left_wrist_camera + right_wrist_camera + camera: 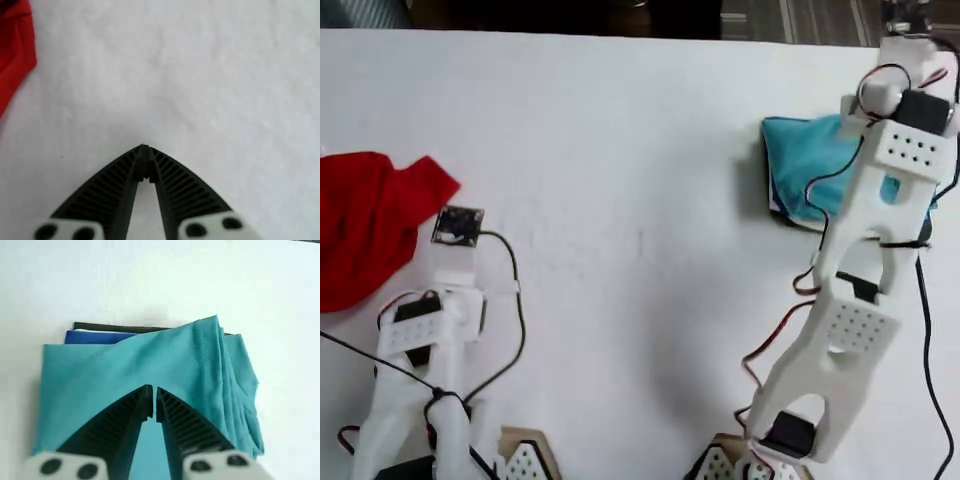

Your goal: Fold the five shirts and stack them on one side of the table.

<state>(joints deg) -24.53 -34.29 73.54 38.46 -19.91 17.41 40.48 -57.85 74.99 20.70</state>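
Teal shirt: folded, topping blue shirt, evidently the growing stack. Right end effector: above teal shirt, pressed together, empty. Red shirt: crumpled, well apart from teal shirt, probably next. Left end effector: likewise well apart, pressed together, empty, over bare worktop.

I work on a plain white table top, matte and faintly grainy up close. Past its far edge runs a dark strip of floor, with a grey ribbed object at one corner. At the near edge sit a tan board piece and a second tan piece.
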